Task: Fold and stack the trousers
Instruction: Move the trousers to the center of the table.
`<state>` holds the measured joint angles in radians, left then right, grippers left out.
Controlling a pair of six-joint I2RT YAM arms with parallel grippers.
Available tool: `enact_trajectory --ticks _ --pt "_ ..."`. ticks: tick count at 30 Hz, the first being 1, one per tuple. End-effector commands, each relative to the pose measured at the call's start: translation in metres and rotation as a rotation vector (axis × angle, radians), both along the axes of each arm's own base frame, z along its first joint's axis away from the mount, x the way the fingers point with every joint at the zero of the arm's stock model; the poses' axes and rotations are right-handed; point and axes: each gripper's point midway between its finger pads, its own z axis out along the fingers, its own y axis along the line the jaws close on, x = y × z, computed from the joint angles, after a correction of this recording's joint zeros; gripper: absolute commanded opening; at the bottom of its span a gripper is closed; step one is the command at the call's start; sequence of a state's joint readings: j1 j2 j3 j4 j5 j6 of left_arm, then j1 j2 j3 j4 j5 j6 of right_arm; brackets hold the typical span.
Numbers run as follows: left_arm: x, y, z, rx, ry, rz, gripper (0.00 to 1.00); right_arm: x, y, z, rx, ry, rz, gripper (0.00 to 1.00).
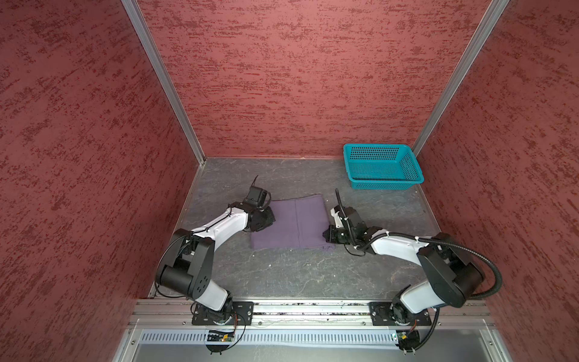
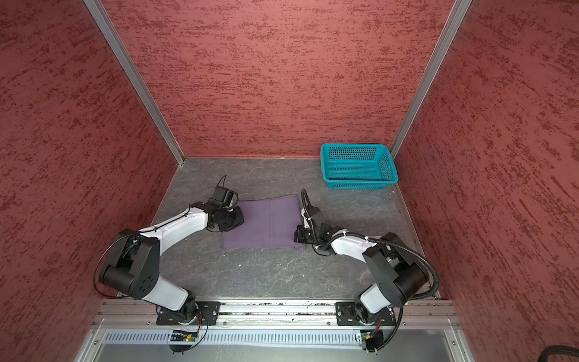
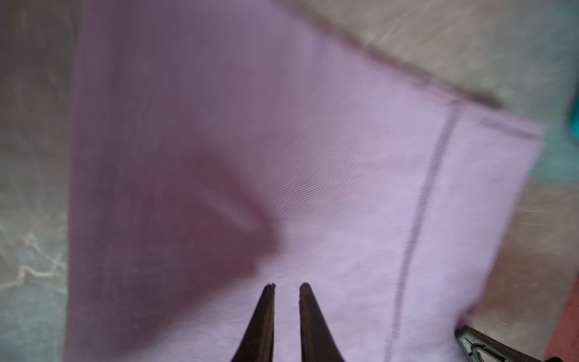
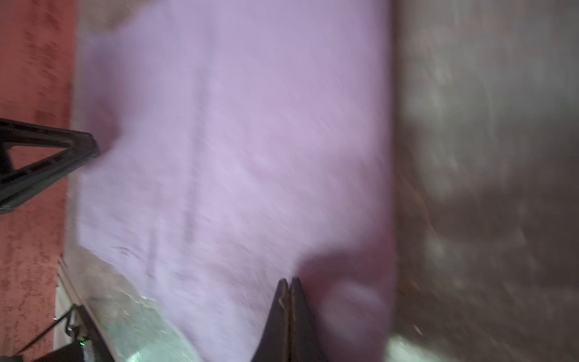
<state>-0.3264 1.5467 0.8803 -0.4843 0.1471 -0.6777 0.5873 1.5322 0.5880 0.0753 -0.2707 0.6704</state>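
I note left arm (image 1: 225, 224) and right arm (image 1: 394, 246) bent low at opposite sides of the folded trousers (image 1: 294, 222), left gripper (image 3: 287, 285) narrowly parted, right gripper (image 4: 289, 279) closed empty.

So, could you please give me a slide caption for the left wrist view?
Left gripper, jaws narrowly parted and empty, over the folded lavender trousers on the grey tabletop.

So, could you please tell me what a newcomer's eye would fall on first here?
The folded lavender trousers lie as a tidy rectangle on the grey table, with the left gripper and right gripper poised at opposite edges. A teal perforated basket stands empty in the far right corner, all boxed in by textured red walls.
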Motion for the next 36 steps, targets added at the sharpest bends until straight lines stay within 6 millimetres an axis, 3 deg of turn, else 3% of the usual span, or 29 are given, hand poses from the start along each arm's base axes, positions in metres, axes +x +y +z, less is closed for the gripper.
enact_trajectory --ticks 1,3,6,11,16,23,29,32,36 --pt "0.001 -0.001 -0.007 -0.036 -0.01 0.044 0.18 -0.017 -0.011 -0.025 0.006 0.057 -0.038 0.0" --pt "-0.003 0.003 -0.017 -0.032 0.007 0.062 0.19 -0.028 -0.019 -0.041 -0.02 0.094 -0.05 0.0" --pt "-0.006 0.005 -0.03 -0.036 0.032 0.069 0.19 -0.033 -0.02 -0.051 -0.015 0.125 -0.054 0.0" --pt "-0.003 0.012 -0.038 -0.044 0.043 0.084 0.19 -0.019 -0.01 -0.044 0.001 0.113 -0.06 0.0" --pt "0.009 0.042 -0.036 -0.073 0.02 0.147 0.19 -0.009 0.005 -0.04 -0.009 0.118 -0.048 0.0" --pt "0.02 0.092 -0.018 -0.067 -0.027 0.226 0.2 -0.009 0.033 -0.044 0.0 0.131 -0.03 0.0" --pt "0.022 0.093 0.012 -0.062 -0.095 0.215 0.23 0.009 0.071 -0.005 0.039 -0.008 0.035 0.0" --pt "0.024 0.084 0.04 0.0 -0.154 0.173 0.27 0.025 0.072 0.029 0.031 -0.122 0.025 0.04" --pt "0.022 0.069 0.077 0.106 -0.238 0.11 0.33 0.041 0.057 0.082 -0.012 -0.301 -0.01 0.07"
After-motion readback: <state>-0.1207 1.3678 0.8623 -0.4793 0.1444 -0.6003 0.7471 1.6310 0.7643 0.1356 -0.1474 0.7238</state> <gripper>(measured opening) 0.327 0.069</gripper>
